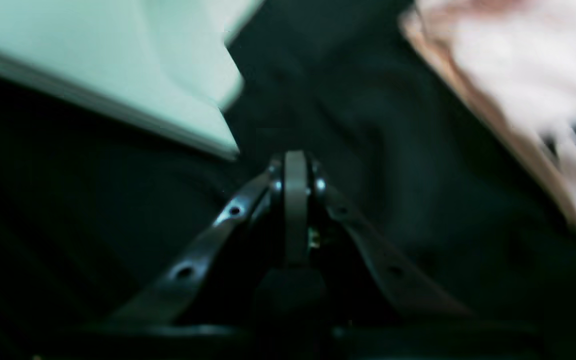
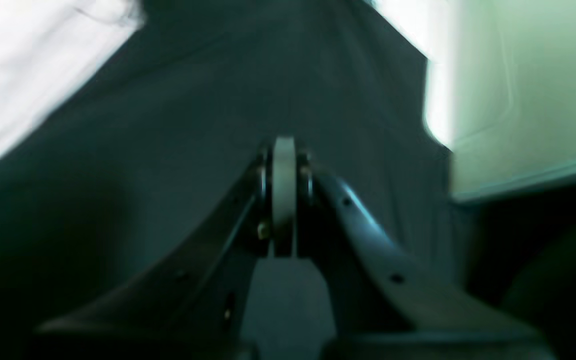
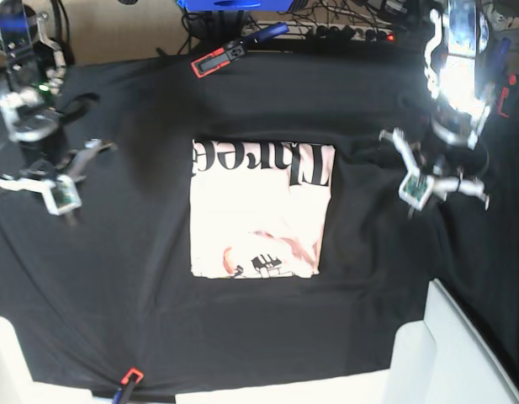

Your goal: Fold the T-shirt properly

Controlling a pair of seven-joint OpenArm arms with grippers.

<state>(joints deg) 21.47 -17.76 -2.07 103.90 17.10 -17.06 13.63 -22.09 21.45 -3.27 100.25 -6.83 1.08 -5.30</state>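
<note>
Left claw (image 1: 295, 172): clenched, pads pressed together, nothing between them; I see it hanging over bare black cloth (image 1: 368, 150).
Right claw (image 2: 283, 160): clenched too, empty, also over dark cloth.
Arms: from the base view I have them at opposite sides of the bench, both well apart from the T-shirt (image 3: 261, 209).
T-shirt: folded into a neat rectangle, mid-bench, print side up, black lettering along its far edge, black-red graphic near the front edge.
Clamps: red-black one (image 3: 219, 59) at the far cloth edge, another (image 3: 127, 380) at the near edge.
Wrist views: blurred; I make out pale fabric only at the corners.
</note>
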